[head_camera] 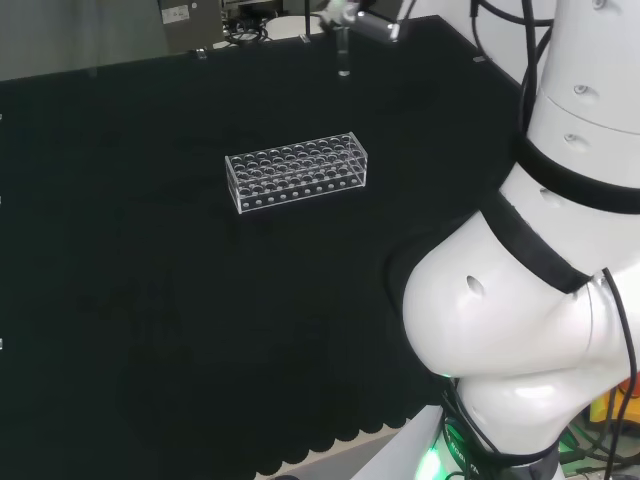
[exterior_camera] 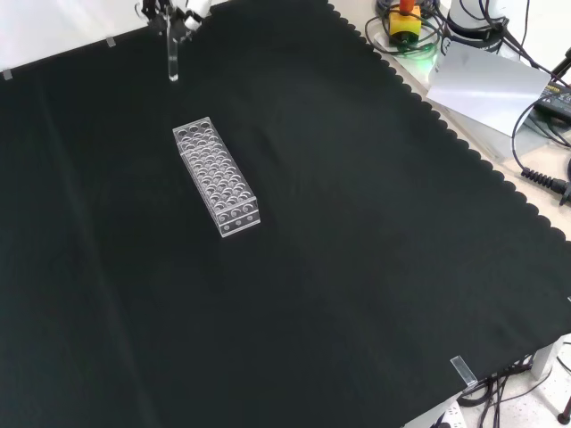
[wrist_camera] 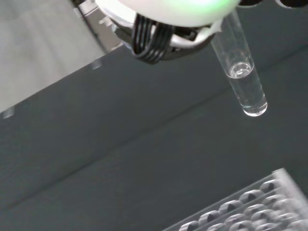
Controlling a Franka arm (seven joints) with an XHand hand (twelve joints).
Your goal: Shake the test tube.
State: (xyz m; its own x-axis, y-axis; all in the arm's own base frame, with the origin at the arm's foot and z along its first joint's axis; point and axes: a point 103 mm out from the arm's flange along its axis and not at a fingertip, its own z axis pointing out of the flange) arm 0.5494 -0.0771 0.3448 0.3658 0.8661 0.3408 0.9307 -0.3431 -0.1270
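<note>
Beneath the robot hand (exterior_camera: pixel 183 12), test tube (exterior_camera: pixel 171 55) pinched at its top, hanging upright, beyond the rack (exterior_camera: pixel 217 176).

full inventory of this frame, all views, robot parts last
test tube: one, clear glass, some clear liquid in its lower part, held above the cloth near the far edge in the head view, beyond the rack
tube rack: one, clear plastic, its wells look empty, standing mid-cloth
black cloth: one, covers the bench
yellow and red button box: one, off the cloth at the front view's top right
grey flat panel: one, beside the cloth at the front view's right
hand: one, black and white, holding the test tube's top
arm links: white, head view's right
</note>
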